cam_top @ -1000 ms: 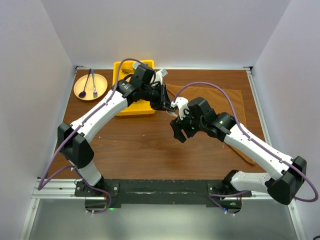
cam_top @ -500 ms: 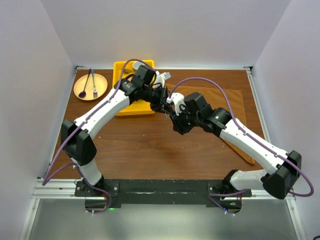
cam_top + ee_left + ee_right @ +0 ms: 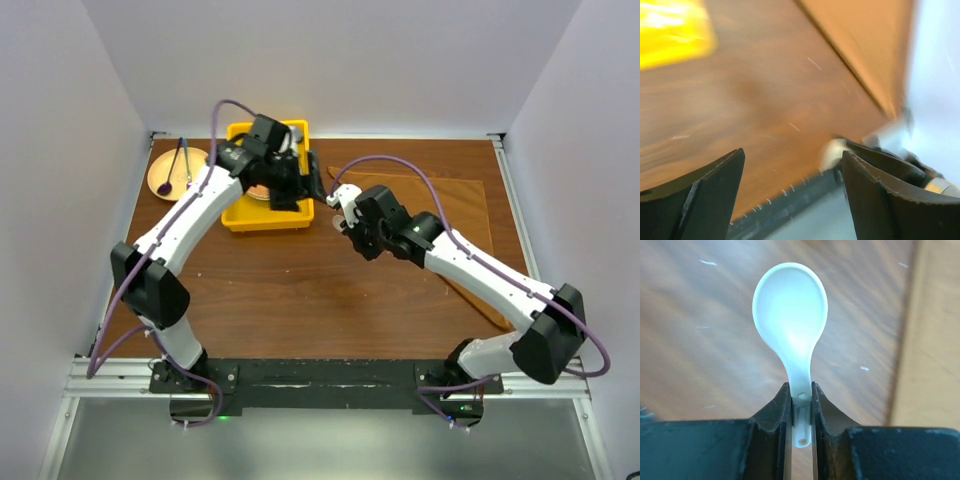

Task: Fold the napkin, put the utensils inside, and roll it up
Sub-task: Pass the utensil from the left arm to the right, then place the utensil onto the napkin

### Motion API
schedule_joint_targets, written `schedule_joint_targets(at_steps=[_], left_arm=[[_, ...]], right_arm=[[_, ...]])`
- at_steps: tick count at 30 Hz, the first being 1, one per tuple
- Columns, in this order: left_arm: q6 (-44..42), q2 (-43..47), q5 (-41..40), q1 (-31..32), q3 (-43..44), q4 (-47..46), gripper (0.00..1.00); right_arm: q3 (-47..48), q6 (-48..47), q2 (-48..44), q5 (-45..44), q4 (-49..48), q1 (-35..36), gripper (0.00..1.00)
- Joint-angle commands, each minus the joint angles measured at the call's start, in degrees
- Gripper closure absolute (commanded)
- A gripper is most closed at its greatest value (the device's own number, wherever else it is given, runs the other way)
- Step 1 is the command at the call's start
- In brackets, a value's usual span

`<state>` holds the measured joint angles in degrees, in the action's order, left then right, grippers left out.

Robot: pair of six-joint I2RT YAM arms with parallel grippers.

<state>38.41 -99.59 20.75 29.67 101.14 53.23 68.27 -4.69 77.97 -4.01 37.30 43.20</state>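
- The right gripper (image 3: 800,390), at the bottom centre of the right wrist view, was closed tight on the thin handle of the small pale cream plastic spoon (image 3: 790,310). Handle end sat between the jaws.
- The spoon's long axis ran straight out from the jaws, up the frame, round bowl at the far end, clear of the brown wooden table (image 3: 700,340) beneath.
- The large rust-brown cloth napkin (image 3: 927,340) occupied the right edge of that frame, its border roughly parallel to the spoon's axis. The spoon was beside it, not over it.
- In the top view the napkin (image 3: 460,200) lay flat, right of centre, in a triangular outline, with the right gripper near its upper left corner.
- Judgement: the right arm was the nearer. The coming move calls for a short carry toward the right of the frame.
- The left gripper (image 3: 792,155) stood wide open and empty, above the yellow plastic tray (image 3: 240,222), upper centre.
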Motion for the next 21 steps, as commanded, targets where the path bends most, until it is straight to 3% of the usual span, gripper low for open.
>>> schedule_joint_targets(at_steps=[1, 5, 8, 14, 21], left_arm=[[9.73, 9.4, -28.02, -8.47, 2.05, 11.79, 0.13], [7.39, 21.51, -33.14, -11.21, -5.67, 5.93, 0.13], [1.85, 25.4, -33.85, -11.39, -8.41, 1.62, 0.13], [-3.78, 28.13, -26.83, -11.3, -13.68, -2.52, 0.14], [-6.95, 31.03, -25.33, -11.39, -16.41, -1.9, 0.14]], right_arm=[[2.03, -6.55, 5.42, -13.54, 0.75, -4.6, 1.0], [5.11, -12.17, 10.87, -14.18, -1.07, -12.51, 1.0], [6.69, -16.13, 15.7, -16.72, -3.02, -17.0, 1.0], [7.93, -19.57, 22.92, -15.6, -3.29, -22.98, 1.0], [6.79, -20.71, 26.09, -9.7, -3.54, -29.22, 1.0]])
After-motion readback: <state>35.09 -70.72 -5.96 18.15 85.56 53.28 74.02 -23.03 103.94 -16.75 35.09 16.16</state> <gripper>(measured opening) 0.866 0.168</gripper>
